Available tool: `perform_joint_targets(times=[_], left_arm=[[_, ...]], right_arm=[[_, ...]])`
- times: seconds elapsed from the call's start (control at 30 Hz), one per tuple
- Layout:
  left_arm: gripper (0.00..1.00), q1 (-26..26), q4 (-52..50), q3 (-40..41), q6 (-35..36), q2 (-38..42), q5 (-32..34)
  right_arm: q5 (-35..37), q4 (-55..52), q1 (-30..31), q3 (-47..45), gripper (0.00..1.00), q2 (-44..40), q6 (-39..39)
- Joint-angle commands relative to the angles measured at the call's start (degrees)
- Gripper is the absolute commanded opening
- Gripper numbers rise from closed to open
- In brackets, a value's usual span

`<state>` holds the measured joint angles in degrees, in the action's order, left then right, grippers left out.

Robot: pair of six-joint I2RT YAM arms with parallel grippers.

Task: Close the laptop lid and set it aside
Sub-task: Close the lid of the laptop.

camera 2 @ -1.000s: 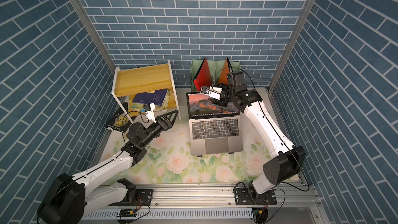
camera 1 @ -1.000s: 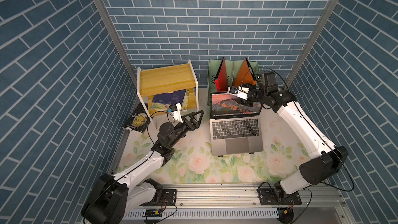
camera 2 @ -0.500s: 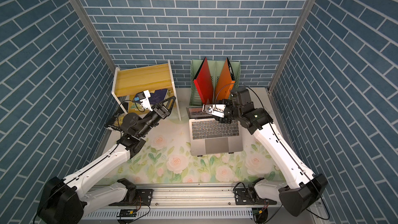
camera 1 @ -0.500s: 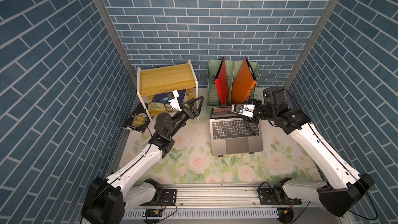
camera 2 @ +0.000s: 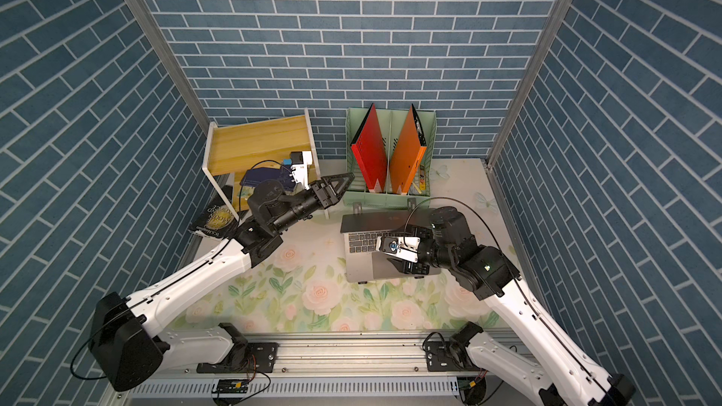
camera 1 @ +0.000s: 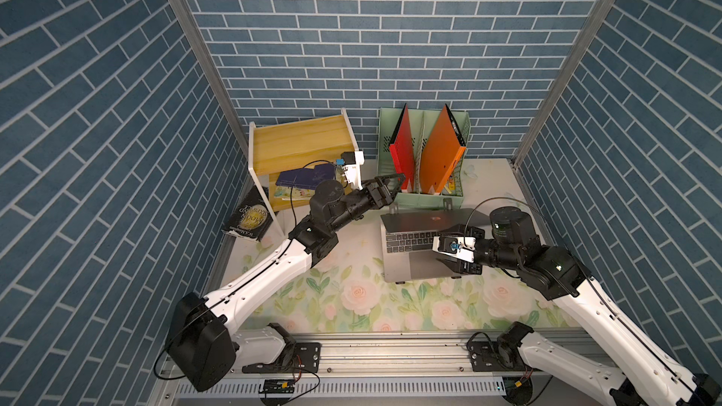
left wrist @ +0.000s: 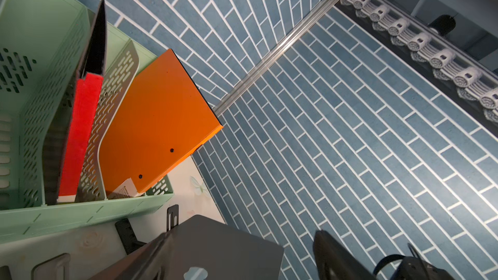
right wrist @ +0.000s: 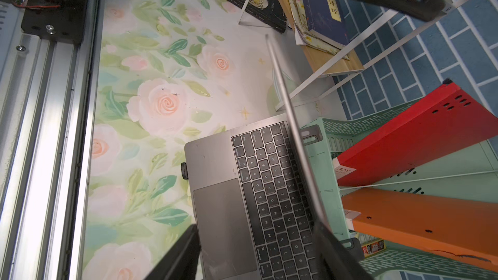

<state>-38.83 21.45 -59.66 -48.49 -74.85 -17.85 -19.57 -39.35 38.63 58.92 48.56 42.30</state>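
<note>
The grey laptop (camera 1: 406, 267) sits on the floral mat right of centre, shown in both top views (camera 2: 361, 269). The laptop lid (camera 1: 424, 218) is tilted low over the keys, part open, its logo side up (left wrist: 215, 241). My right gripper (right wrist: 254, 254) hangs over the laptop's right half, open; trackpad and keys show between its fingers. In the right wrist view the lid (right wrist: 291, 119) shows edge-on and runs into one finger (right wrist: 331, 251). My left gripper (camera 1: 396, 187) is open in the air by the lid's back left corner, holding nothing.
A wooden shelf (camera 1: 301, 142) with books stands at the back left. A black book (camera 1: 250, 220) leans beside it. Right behind the laptop a green file rack (camera 1: 426, 199) holds a red folder (camera 1: 402, 150) and an orange folder (camera 1: 441, 150). Black stand tabs (camera 1: 393, 208) poke out behind the laptop.
The lid has swung down from upright to low over the keys. My right gripper came forward and down with it and widened. My left gripper rose toward the laptop's back left corner.
</note>
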Motion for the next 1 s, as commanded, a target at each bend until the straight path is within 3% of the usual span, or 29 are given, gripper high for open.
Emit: perform_joint_targets(times=[0.0, 0.2, 0.3, 0.33, 0.37, 0.43, 0.5, 0.7, 0.97], left_arm=[[0.86, -2.0, -5.1, -2.3, 4.8, -2.3, 0.7], [0.86, -3.0, 1.0, -1.2, 4.7, -3.5, 6.2], [0.86, -3.0, 5.5, -0.3, 4.6, -3.3, 8.7], [0.86, -3.1, 6.6, -0.2, 4.6, -3.2, 9.2], [0.86, -3.0, 7.6, 0.1, 4.6, -3.2, 9.5], [0.86, -3.1, 8.8, 0.7, 4.4, -3.2, 10.0], [0.86, -3.1, 10.1, 1.6, 4.1, -3.2, 10.5], [0.87, -3.0, 11.1, 2.6, 4.2, -3.6, 10.8], [0.87, -3.0, 8.3, 2.7, 6.0, -3.3, 10.4]], right_arm=[[-0.4, 11.3, 0.4, -1.7, 0.78, -3.3, -13.6], [-2.0, 33.5, 0.2, -6.2, 0.8, -6.9, -43.4], [5.8, 39.7, 0.2, -7.0, 0.79, -6.1, -64.9], [8.5, 37.9, 0.1, -5.1, 0.75, -4.6, -69.2], [9.7, 34.6, 0.0, -2.4, 0.61, -2.8, -72.0], [12.5, 24.8, -0.2, 4.8, 0.21, 3.4, -74.9], [14.4, 16.3, -0.3, 10.0, 0.02, 7.9, -75.9], [19.3, 0.5, -0.2, 20.4, 0.0, 18.9, -74.4], [18.3, -5.7, -0.2, 24.5, 0.0, 24.4, -70.8]])
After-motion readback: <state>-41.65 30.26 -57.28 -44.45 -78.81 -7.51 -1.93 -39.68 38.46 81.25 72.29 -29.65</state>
